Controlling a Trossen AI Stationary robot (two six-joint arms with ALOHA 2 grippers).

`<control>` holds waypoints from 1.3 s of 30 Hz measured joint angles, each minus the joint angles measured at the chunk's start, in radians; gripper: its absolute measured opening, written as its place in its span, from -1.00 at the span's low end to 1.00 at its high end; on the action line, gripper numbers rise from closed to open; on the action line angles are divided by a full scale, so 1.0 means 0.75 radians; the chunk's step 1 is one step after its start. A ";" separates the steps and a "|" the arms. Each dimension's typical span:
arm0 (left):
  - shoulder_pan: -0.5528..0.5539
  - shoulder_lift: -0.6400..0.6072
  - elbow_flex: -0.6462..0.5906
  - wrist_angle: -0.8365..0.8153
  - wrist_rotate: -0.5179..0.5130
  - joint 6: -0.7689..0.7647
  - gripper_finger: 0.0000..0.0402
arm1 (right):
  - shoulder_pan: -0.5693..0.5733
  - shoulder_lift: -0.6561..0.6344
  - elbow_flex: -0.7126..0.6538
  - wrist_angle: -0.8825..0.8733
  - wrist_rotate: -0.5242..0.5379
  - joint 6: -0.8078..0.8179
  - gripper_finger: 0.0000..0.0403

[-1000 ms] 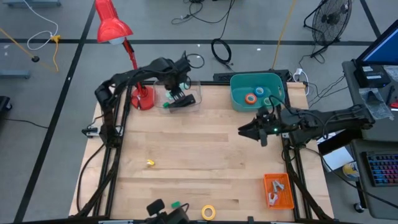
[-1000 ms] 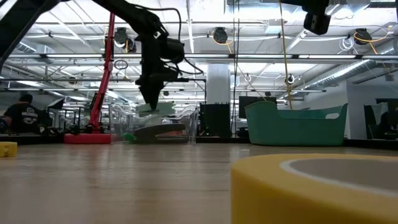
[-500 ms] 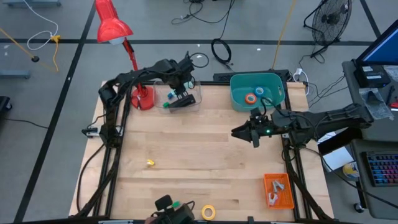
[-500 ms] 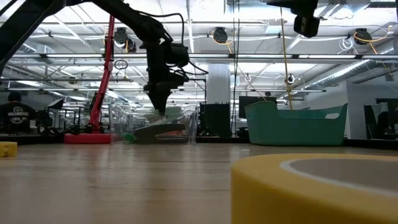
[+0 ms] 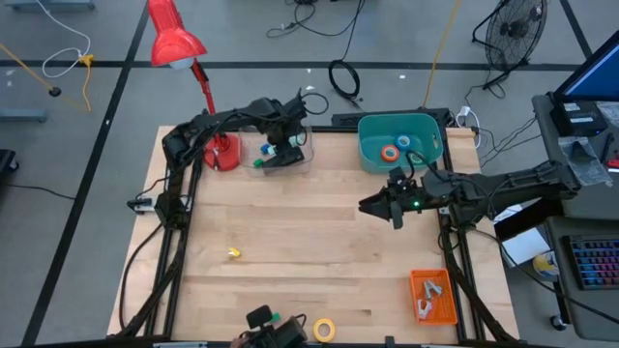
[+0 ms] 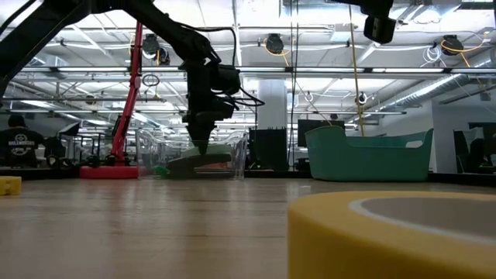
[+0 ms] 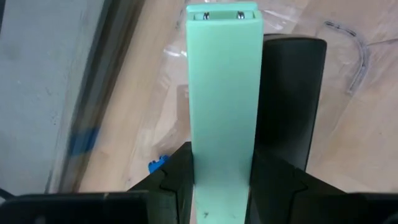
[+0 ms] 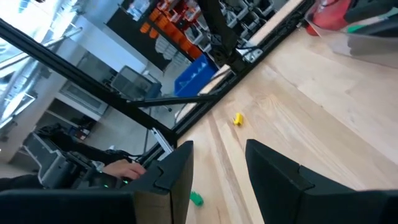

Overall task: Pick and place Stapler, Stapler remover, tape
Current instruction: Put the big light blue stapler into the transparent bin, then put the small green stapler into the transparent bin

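Observation:
My left gripper (image 5: 281,148) is shut on a mint-green stapler (image 7: 222,93). It reaches down into a clear plastic container (image 5: 280,155) at the table's far edge. A black stapler (image 7: 291,93) lies in the container beside the green one. My right gripper (image 5: 371,205) hovers open above the table's right half, nothing between its fingers (image 8: 217,177). A teal bin (image 5: 426,126) at the far right holds orange tape (image 5: 389,152) and blue tape (image 5: 404,142). Yellow tape (image 5: 323,330) lies flat at the near edge. A stapler remover I cannot pick out. My left gripper pinches the green stapler's two long sides (image 7: 199,168) between its two fingers, which come from above, pointing down. The stapler's body reaches out past the fingers, its free end (image 7: 222,12) over the container's floor. Whether it touches the floor I cannot tell.
A red desk lamp (image 5: 221,150) stands left of the clear container. An orange tray (image 5: 432,296) with small items sits at the near right. A small yellow piece (image 5: 233,253) lies left of the table's middle, and a green piece (image 5: 275,317) by the yellow tape.
My left gripper has sunk toward the clear container with the green stapler, drifting a little toward the table's right edge. My right gripper has slid a short way toward the table's left edge, staying open.

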 joint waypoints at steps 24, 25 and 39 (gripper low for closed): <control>0.011 -0.002 0.000 -0.001 -0.003 -0.004 -0.32 | 0.000 0.000 0.000 0.030 -0.002 -0.003 -0.31; 0.011 -0.002 0.000 -0.002 -0.003 -0.004 -0.28 | 0.000 0.000 0.000 0.031 -0.002 -0.003 -0.31; 0.010 -0.003 0.000 -0.023 -0.046 -0.015 0.03 | 0.000 0.000 0.000 0.036 -0.004 -0.003 -0.31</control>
